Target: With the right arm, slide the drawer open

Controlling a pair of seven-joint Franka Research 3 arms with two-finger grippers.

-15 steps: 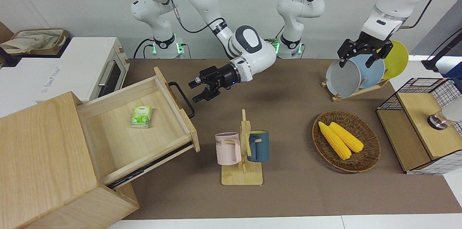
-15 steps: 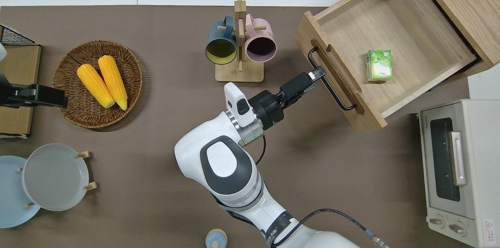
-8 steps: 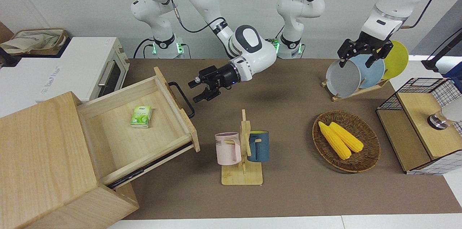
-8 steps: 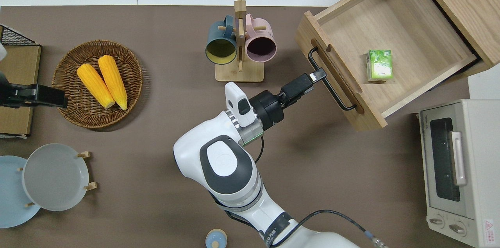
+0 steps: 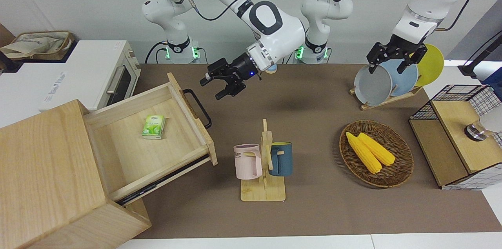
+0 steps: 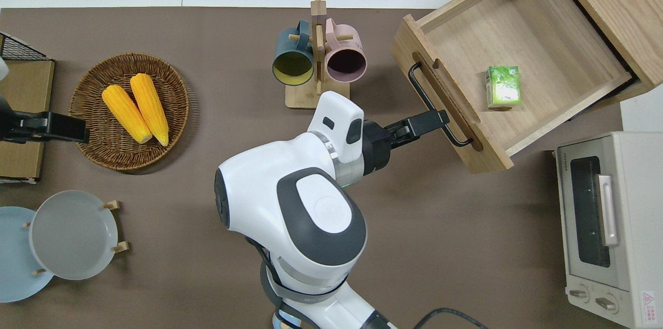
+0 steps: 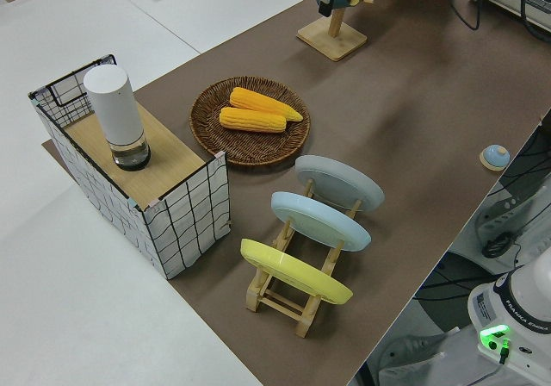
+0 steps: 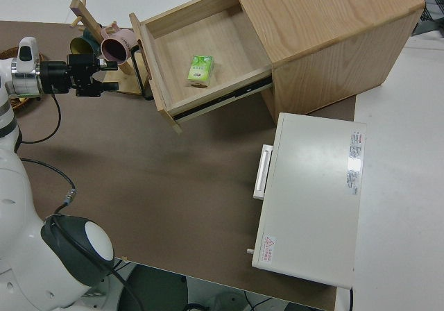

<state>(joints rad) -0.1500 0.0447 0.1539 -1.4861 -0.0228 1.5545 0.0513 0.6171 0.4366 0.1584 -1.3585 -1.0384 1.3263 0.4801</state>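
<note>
Overhead view: right hand [image 6: 432, 123], fingers spread, just beside pulled-out drawer's [image 6: 523, 49] handle [image 6: 437, 106].

You see a light-wood drawer [image 5: 153, 139] with a black loop handle [image 5: 198, 108] at the front view's left, a green carton [image 5: 153, 126] inside. Centre stand: pink mug [image 5: 248, 161] and dark blue mug [image 5: 281, 158]. Yellow corn [image 5: 370, 151] lies in a brown woven basket [image 5: 400, 170], lower right. The table [image 5: 313, 209] is brown.
</note>
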